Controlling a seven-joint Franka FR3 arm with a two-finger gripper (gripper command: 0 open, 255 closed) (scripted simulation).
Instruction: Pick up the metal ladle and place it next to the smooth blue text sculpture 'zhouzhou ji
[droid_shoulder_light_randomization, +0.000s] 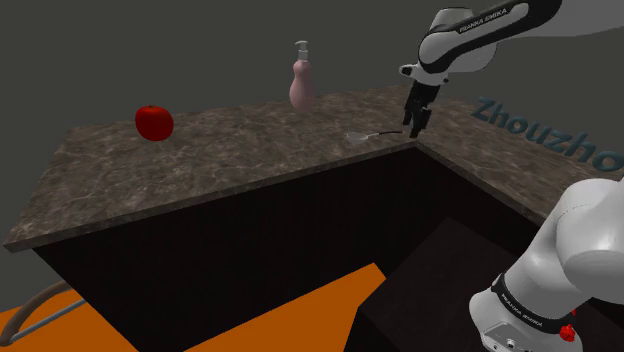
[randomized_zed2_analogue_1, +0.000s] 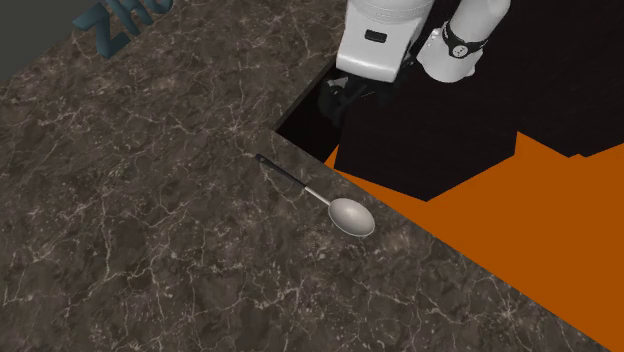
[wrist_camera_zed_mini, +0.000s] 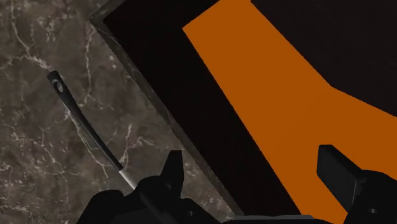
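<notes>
You are working over a dark marbled L-shaped bench (droid_shoulder_light_randomization: 200, 165), the blue text sculpture (droid_shoulder_light_randomization: 545, 133) standing on one wing of it, and the metal ladle (randomized_zed2_analogue_1: 316, 192) is lying flat by the bench's inner corner, close to the edge and well apart from the sculpture. The jaws are hanging spread apart and empty over that corner, the ladle's handle (wrist_camera_zed_mini: 84, 121) lying outside them, off to one side. The ladle is looking light, stiff and slippery, so you are likely best pinching across the thin dark handle near its middle, not the rounded bowl (randomized_zed2_analogue_1: 352, 216).
</notes>
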